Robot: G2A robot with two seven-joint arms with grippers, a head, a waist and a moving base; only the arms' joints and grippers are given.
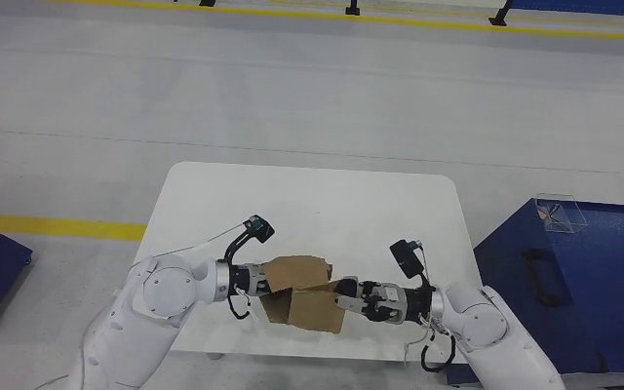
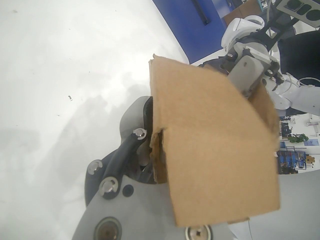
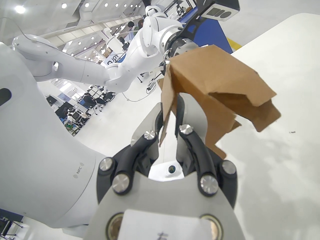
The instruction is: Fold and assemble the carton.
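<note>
A brown cardboard carton (image 1: 302,291), partly folded with loose flaps, hangs between both arms above the near part of the white table (image 1: 312,205). My left gripper (image 1: 265,283) is shut on the carton's left edge; the left wrist view has that carton (image 2: 212,136) covering most of its fingers (image 2: 136,116). From the other side my right gripper (image 1: 343,299) is opening around a thin carton flap (image 3: 166,106), which runs between its fingers (image 3: 190,116). The rest of the carton (image 3: 217,81) stretches away toward the left arm.
A blue cabinet (image 1: 556,283) stands just right of the table, with a clear plastic box (image 1: 558,210) on top. The table's far half lies bare. The table's front edge runs just below the carton.
</note>
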